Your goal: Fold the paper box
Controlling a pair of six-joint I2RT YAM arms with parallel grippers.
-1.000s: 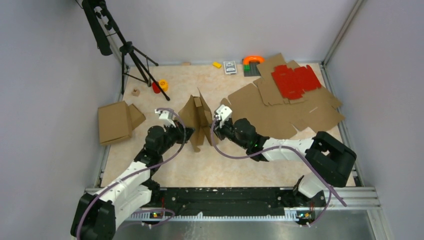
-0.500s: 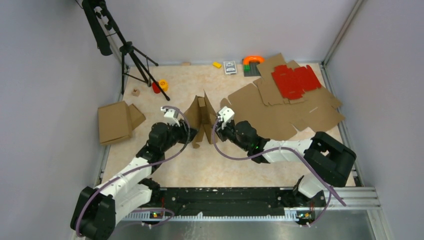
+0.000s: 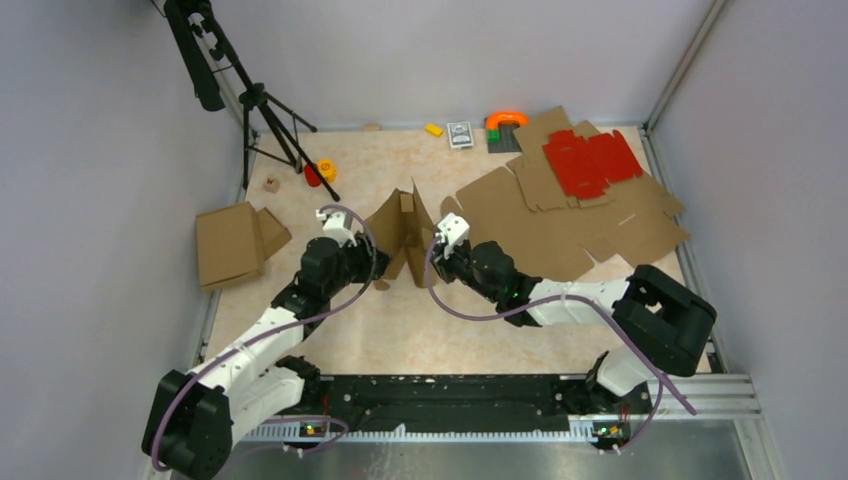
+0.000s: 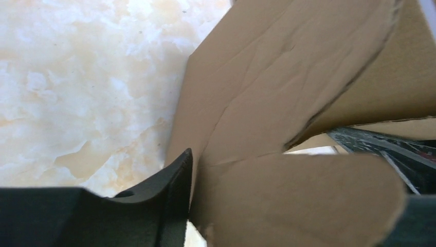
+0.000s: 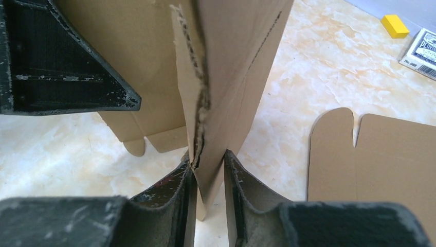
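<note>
The paper box point(image 3: 400, 232) is a brown cardboard die-cut piece, partly folded and standing on edge at the table's middle. My left gripper point(image 3: 368, 264) is at its left side. In the left wrist view my left gripper point(image 4: 205, 172) is closing on a rounded flap point(image 4: 298, 200); one black finger point(image 4: 172, 190) presses the cardboard and the other is hidden behind it. My right gripper point(image 3: 430, 258) is at the box's right side. In the right wrist view my right gripper point(image 5: 208, 162) is shut on a doubled cardboard edge point(image 5: 198, 98).
A folded brown box point(image 3: 230, 243) lies at the left. Flat cardboard sheets point(image 3: 560, 220) with a red die-cut sheet point(image 3: 590, 160) cover the back right. A tripod point(image 3: 270, 110) stands back left. A card deck point(image 3: 460, 134), a yellow block point(image 3: 434, 129) and small toys lie along the back.
My left gripper has moved a little away from the base and pushed the box's lower left part back. The box now stands a little more open. My right gripper has shifted slightly.
</note>
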